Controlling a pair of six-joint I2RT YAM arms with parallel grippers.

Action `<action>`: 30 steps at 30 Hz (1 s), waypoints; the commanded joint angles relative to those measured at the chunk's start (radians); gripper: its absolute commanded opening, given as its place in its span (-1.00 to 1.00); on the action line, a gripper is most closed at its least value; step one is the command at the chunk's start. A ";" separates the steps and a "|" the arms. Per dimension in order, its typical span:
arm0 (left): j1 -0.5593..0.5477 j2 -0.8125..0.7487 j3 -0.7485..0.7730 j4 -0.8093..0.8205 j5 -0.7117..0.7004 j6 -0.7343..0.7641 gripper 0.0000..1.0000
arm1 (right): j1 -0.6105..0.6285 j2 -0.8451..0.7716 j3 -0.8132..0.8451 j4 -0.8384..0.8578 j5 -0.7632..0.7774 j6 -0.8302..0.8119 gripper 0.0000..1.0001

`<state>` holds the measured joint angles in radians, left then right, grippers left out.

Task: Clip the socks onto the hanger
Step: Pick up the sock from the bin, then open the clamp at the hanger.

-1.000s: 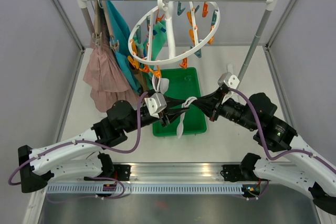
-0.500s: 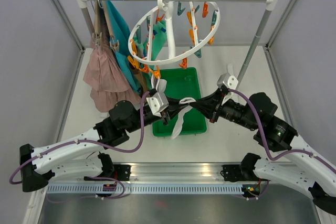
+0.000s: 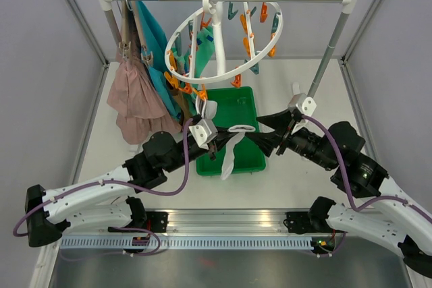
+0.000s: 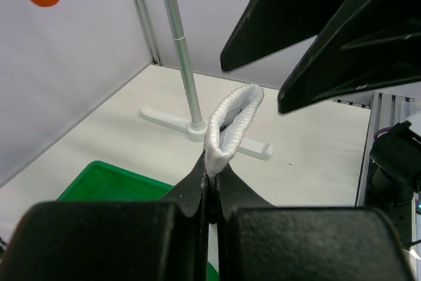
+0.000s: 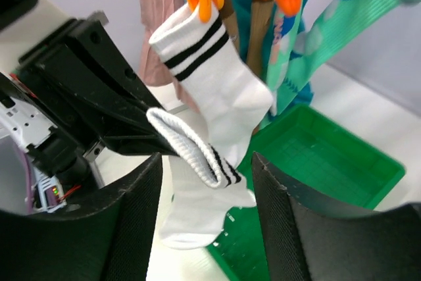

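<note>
While my left pincer (image 4: 210,169) is pinched tight on the cuff of the white sock (image 4: 231,120), my right pincer (image 3: 268,131) has its fingers spread wide, one on each side of that cuff. I can't quite tell if they touch it. From above, the sock hangs in the middle of the frame, over the green tray (image 3: 236,102) and below the ring hanger (image 3: 223,73). It looks soft, light and floppy, so I think it will droop and swing. I'd hold the thick ribbed cuff, where a peg should bite best.
</note>
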<state>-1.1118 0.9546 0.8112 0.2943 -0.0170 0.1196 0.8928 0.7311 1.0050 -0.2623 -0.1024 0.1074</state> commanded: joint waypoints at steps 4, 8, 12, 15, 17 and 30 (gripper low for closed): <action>0.001 -0.056 -0.041 0.052 -0.064 -0.008 -0.95 | 0.003 -0.001 0.063 0.139 0.037 -0.142 0.30; 0.001 -0.076 -0.061 0.046 -0.086 -0.020 -0.95 | 0.003 0.069 0.119 0.179 0.038 -0.215 0.30; 0.001 -0.079 -0.066 0.040 -0.093 -0.018 -0.95 | 0.003 0.167 0.182 0.202 0.061 -0.287 0.37; 0.001 -0.082 -0.066 0.040 -0.098 -0.018 -0.95 | 0.003 0.221 0.219 0.227 0.064 -0.321 0.42; 0.001 -0.082 -0.066 0.039 -0.101 -0.012 -0.95 | 0.003 0.241 0.244 0.233 0.076 -0.333 0.43; 0.001 -0.089 -0.053 0.029 -0.103 0.012 -0.95 | 0.001 0.327 0.294 0.255 0.153 -0.406 0.47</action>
<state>-1.1118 0.8795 0.7460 0.2939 -0.1051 0.1188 0.8928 1.0439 1.2552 -0.0570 0.0277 -0.2646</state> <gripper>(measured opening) 0.034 0.733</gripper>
